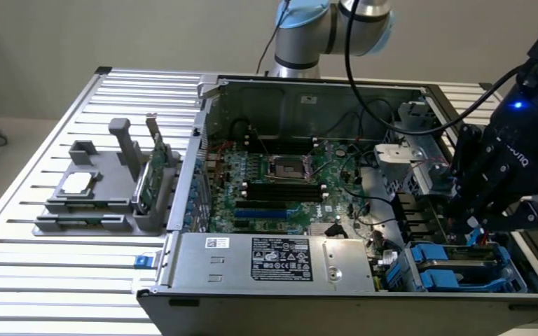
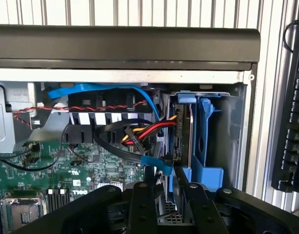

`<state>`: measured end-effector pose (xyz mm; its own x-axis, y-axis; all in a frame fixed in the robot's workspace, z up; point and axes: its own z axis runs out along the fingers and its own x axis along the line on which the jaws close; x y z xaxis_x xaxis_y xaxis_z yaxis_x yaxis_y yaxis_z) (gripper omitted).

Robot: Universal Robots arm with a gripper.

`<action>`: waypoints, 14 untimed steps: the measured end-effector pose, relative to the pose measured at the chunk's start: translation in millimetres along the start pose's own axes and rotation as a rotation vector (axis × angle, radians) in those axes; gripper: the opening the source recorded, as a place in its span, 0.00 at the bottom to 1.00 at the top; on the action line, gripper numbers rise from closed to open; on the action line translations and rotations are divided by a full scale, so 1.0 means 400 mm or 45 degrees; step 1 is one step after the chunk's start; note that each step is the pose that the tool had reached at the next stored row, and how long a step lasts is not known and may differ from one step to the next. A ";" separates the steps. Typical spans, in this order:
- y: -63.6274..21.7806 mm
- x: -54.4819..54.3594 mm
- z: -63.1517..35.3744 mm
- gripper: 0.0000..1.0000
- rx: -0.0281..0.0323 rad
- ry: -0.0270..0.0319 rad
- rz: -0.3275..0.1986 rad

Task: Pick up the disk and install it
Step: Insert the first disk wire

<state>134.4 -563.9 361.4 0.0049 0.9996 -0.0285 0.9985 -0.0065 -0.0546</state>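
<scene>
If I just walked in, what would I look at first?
The big open grey metal computer case in the middle, showing its green motherboard. At the exterior view's right, the black robot gripper dips into the case's corner, just above the bright blue plastic drive bay. A grey parts stand sits at the left.

Cables crowding blue bay

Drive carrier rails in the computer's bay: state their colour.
Blue plastic; the carrier rails show best in the wrist view, standing in the bay beside the disk.
</scene>
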 end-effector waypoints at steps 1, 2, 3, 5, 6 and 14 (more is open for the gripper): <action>0.000 0.001 0.000 0.29 -0.0015 0.0001 0.000; 0.000 0.002 0.000 0.20 -0.0031 0.0001 0.000; -0.001 0.002 0.000 0.20 -0.0046 0.0001 0.000; -0.001 0.004 0.001 0.16 -0.0071 0.0000 0.000; -0.001 0.005 0.001 0.16 -0.0082 0.0001 0.000; -0.001 0.005 0.001 0.16 -0.0103 0.0000 0.000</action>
<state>133.9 -561.9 361.0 0.0051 0.9996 -0.0285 0.9989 -0.0065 -0.0466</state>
